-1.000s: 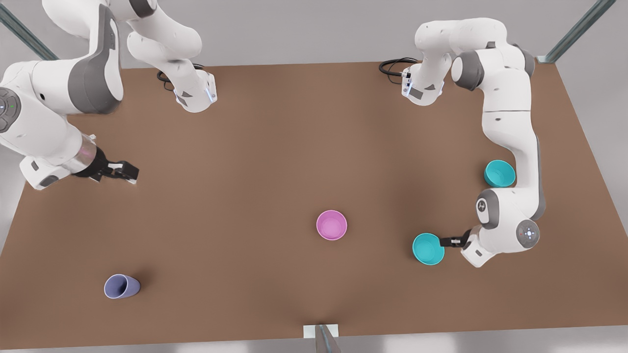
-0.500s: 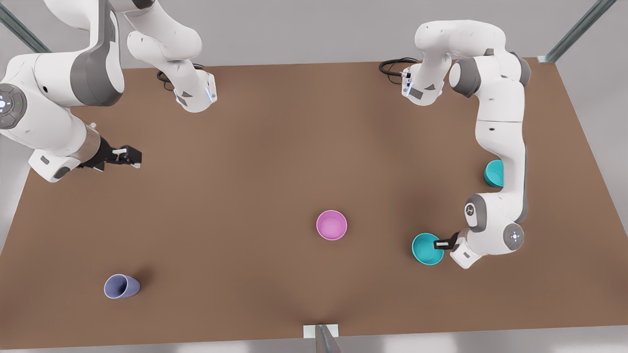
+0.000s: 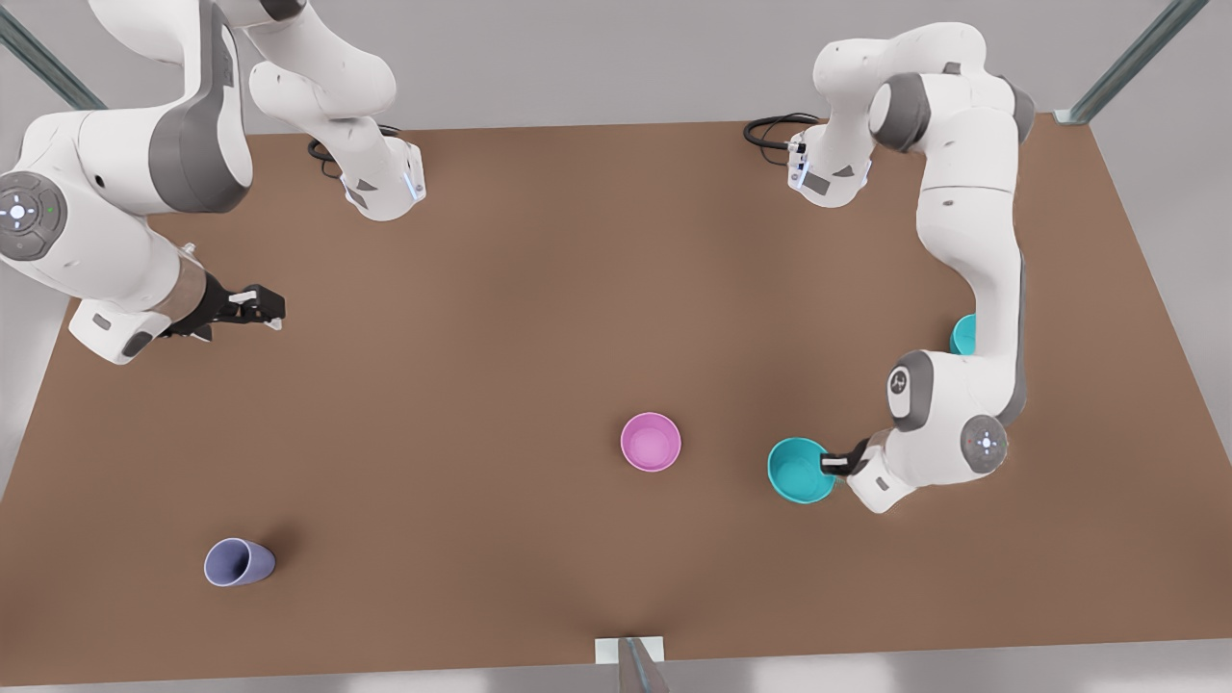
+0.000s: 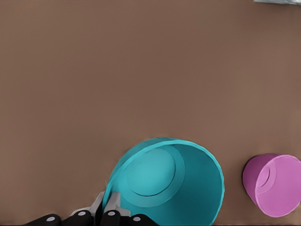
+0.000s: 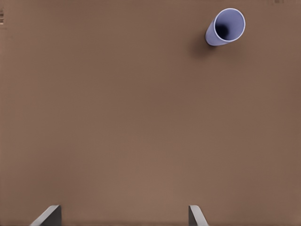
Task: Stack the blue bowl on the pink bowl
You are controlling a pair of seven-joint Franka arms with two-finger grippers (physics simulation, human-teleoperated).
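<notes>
Blue bowl point(image 3: 800, 471) has shifted toward the pink bowl point(image 3: 651, 442) over the last second; before that it sat further to the front view's right. It's being carried by the left gripper point(image 3: 834, 463), whose fingers are pinched on the bowl's near rim, one inside the wall, one outside; the left wrist view shows the same clamp on the blue bowl point(image 4: 165, 184) with the pink bowl point(image 4: 275, 184) just beyond it. So transport is underway, roughly a fifth of the way across; stacking not yet done. I can't tell how high the bowl rides.

Bare worktop point(image 3: 539, 318) between the two bowls, nothing in the lane. Second teal bowl point(image 3: 962, 335) sits behind the left arm's forearm, mostly hidden, off the path. Lavender cup point(image 3: 238, 562) is well apart, near the front edge on the front view's left.

Right gripper point(image 3: 258, 307) has drifted slightly but is otherwise waiting at the front view's left edge, fingers point(image 5: 49, 215) spread wide, holding nothing. Pink bowl is mid-worktop, well clear of every edge.
</notes>
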